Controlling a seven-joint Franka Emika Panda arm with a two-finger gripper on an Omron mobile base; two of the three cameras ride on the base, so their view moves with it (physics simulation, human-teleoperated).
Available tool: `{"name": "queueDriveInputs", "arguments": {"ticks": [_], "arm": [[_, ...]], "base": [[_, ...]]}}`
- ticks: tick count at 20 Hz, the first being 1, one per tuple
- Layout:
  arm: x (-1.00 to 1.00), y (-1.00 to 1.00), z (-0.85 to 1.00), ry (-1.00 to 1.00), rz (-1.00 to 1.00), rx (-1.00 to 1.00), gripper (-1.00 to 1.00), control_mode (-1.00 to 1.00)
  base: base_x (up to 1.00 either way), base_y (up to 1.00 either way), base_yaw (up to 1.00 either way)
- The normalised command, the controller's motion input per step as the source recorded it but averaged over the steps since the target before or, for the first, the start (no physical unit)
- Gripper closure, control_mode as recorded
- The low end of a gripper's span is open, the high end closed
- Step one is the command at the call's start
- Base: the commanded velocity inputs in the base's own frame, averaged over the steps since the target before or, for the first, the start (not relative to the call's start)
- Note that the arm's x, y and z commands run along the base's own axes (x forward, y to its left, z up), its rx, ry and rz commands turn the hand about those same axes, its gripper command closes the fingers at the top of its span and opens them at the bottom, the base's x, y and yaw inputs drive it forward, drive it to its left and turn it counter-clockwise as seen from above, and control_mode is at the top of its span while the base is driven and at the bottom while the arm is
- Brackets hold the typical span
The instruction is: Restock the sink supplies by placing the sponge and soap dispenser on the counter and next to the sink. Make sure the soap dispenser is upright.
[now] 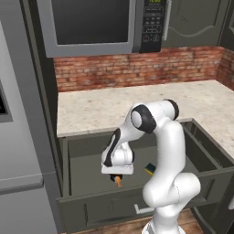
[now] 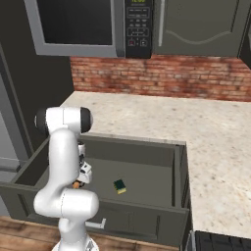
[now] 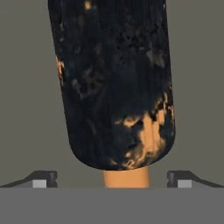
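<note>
Hovering spread-fingered over the soap dispenser in the drawer, the gripper stood released, apparently lined up to grasp it.

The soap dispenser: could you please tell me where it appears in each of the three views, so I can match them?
Left base view: soap dispenser, its orange tip peeking out under the end effector, inside the open drawer.
Right base view: an orange speck beside the arm, left of the sponge.
Hand view: large and central, pump end at the bottom.
Shared landmark: the drawer's grey floor.
</note>
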Motion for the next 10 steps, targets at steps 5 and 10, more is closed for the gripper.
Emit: {"name": "queueDriveInputs", "arguments": {"ticks": [5, 10], "arm": [[0.02, 0.0, -0.2, -0.06, 0.05, 0.0, -1.0, -1.0], [0.0, 0.0, -0.16, -0.06, 0.03, 0.0, -1.0, -1.0]], "base": [[0.0, 0.0, 0.0], [0.0, 0.0, 0.0]]}}
